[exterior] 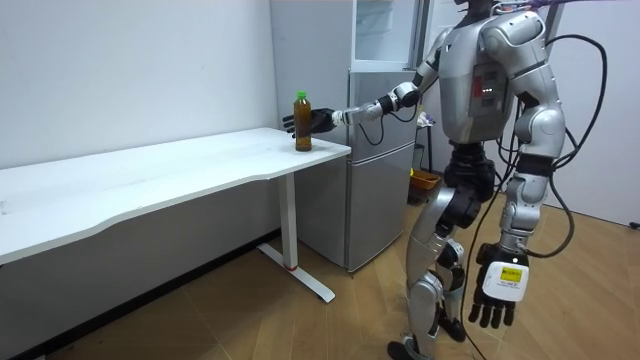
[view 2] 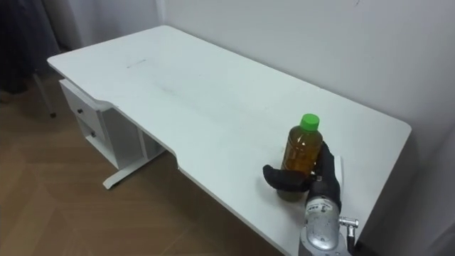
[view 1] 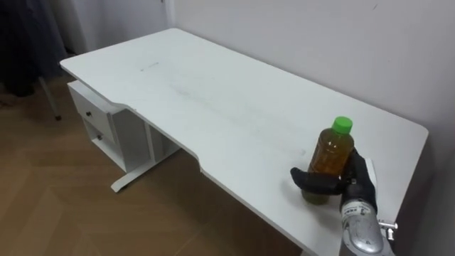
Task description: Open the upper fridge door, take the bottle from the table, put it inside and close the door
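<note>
Head-camera view of a white tabletop [view 1: 213, 99] running from 10 o'clock to 4 o'clock, set against a pale wall [view 1: 320, 43]. The bottle [view 1: 332, 158] stands upright on the tabletop at about 4 o'clock, near the far right end and close to the front edge. It is clear plastic filled with amber liquid and closed with a green cap [view 1: 343, 125], and no print can be read on its body. The right robot hand [view 1: 357, 179] enters from 5 o'clock and is still open round the lower half of the bottle, with the thumb wrapped across the near side and the fingers behind the bottle. A white drawer unit [view 1: 96, 121] hangs beneath the tabletop at 9 o'clock, above a wooden floor [view 1: 64, 206]. In the room view the robot stands upright beside the grey fridge [exterior: 385, 170], which sits just past the tabletop's end. Its right arm reaches out level toward the room view's left, to the bottle at the tabletop's corner. The left robot hand [exterior: 497, 290] hangs at the robot's side at 5 o'clock, fingers relaxed and holding nothing. A yellow label on its back carries dark print — too small to read.
</note>
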### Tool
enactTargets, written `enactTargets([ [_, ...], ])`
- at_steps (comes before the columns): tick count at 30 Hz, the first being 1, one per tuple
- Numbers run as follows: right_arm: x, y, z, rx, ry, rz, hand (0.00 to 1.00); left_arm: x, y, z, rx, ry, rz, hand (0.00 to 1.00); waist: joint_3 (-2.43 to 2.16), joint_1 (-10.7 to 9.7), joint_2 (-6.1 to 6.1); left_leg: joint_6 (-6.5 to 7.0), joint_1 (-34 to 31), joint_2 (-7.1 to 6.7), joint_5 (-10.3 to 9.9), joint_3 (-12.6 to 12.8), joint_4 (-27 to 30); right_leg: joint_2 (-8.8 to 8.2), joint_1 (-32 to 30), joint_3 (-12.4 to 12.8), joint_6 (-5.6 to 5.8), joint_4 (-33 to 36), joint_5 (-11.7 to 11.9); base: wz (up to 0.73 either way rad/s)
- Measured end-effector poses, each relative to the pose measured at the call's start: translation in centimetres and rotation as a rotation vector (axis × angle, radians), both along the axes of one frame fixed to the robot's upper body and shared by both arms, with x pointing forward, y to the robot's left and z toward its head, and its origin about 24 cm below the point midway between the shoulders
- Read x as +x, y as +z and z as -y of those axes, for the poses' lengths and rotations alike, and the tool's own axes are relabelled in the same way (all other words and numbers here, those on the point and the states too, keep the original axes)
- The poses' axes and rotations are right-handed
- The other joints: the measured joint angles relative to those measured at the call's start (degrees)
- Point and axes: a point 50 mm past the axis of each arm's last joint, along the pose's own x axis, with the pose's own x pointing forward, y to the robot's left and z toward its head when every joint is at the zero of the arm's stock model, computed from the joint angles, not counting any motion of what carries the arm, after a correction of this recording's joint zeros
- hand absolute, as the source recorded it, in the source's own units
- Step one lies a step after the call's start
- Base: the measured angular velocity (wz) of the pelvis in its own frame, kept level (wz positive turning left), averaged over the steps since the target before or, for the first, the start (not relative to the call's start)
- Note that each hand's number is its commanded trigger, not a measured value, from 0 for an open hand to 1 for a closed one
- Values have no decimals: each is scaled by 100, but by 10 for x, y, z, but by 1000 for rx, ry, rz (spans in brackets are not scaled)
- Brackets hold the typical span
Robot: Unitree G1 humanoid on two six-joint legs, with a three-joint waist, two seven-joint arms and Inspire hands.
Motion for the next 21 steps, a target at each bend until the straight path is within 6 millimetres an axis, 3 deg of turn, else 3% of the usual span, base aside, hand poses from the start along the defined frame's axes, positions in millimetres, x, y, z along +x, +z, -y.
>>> enactTargets([
  [13, 5, 4, 0, 144, 55, -5, 100, 3, 2, -3, -15, 59, 46, 0, 28, 7, 45, -2, -148, 5, -2, -4, 91, 16, -90, -48, -15, 3, 11, 1],
  [21, 4, 6, -3, 139, 193, -10, 100, -7, 2, -3, -40, 80, 37, 0, 26, -95, 52, 5, -28, 36, -5, 183, 61, 17, -82, 189, -14, -9, 11, -9],
])
